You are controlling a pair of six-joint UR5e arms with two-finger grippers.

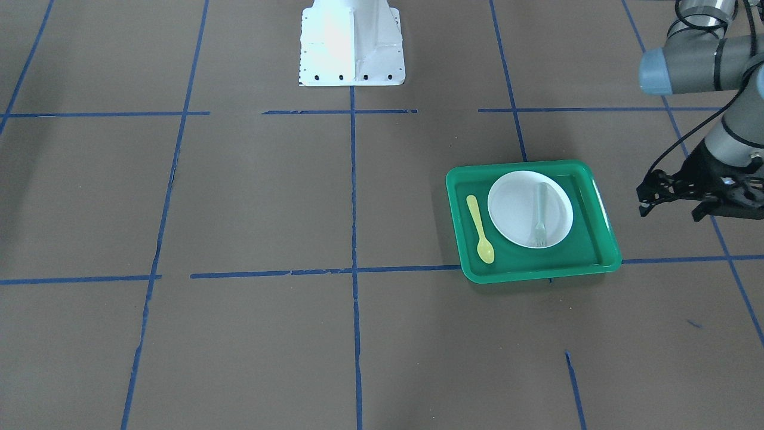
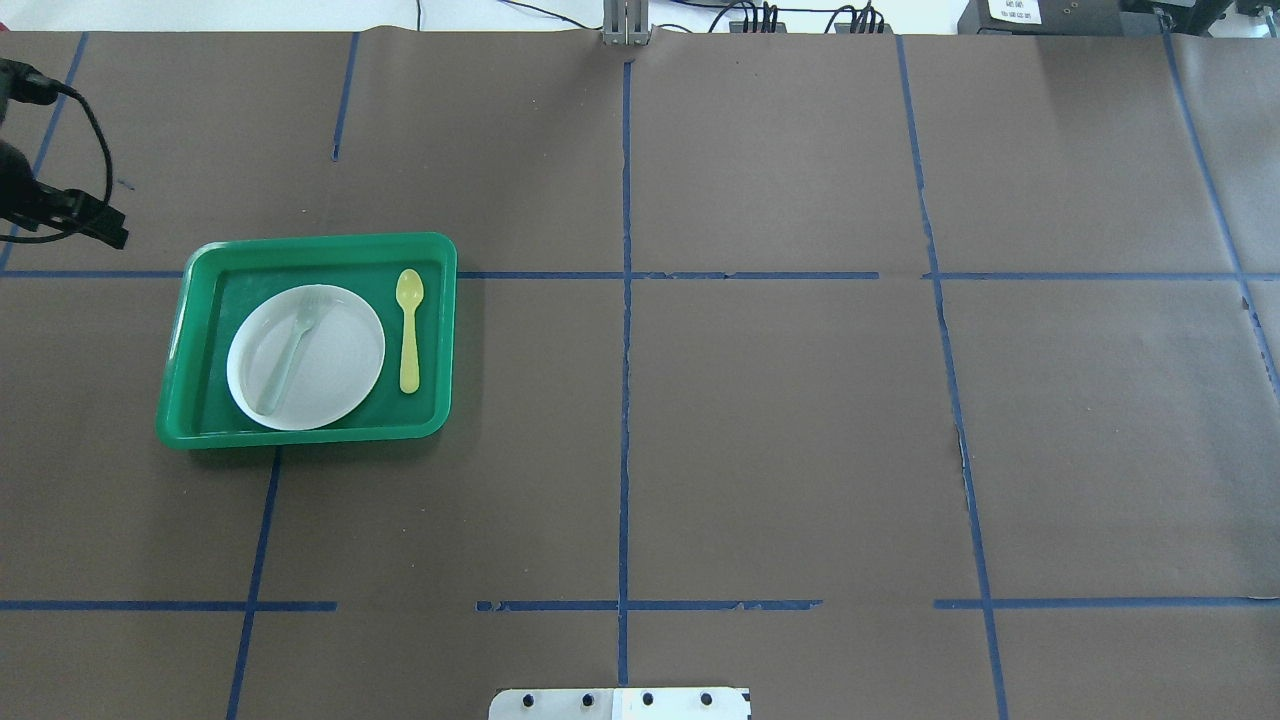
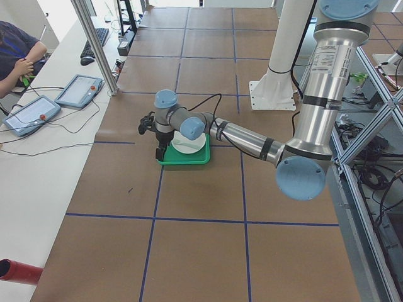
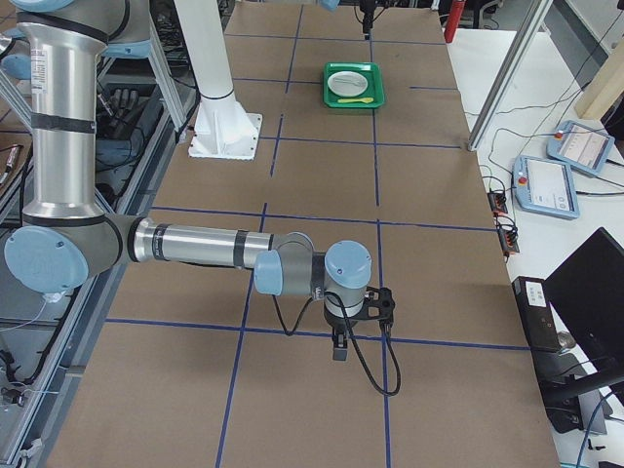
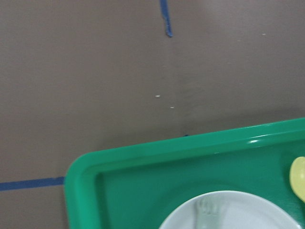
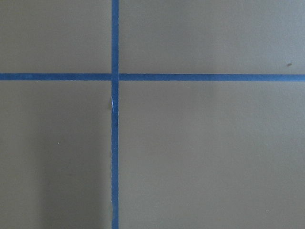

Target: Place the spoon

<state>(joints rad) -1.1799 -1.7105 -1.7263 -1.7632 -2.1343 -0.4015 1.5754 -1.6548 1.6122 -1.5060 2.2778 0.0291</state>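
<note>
Yellow spoon [image 1: 480,228] lies flat on the floor of the green tray [image 1: 603,221], just beside the white plate [image 1: 513,206] (a pale fork [image 1: 541,215] rests on that plate). Left hand [image 1: 670,212] hovers outside the tray's opposite side, fingers spread, holding nothing. Right hand [image 4: 353,331] sits well away from the tray, its fingers spread too.

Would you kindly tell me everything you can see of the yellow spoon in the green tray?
The spoon is small, pale yellow and looks like plastic, with a flat, straight handle and an oval bowl. It lies flat on the floor of the green tray, handle toward the robot and bowl pointing away. It sits to the robot's right of the white plate, a strip of green between them. Only the tray touches it; the left gripper hangs beyond the tray's opposite side.
</note>
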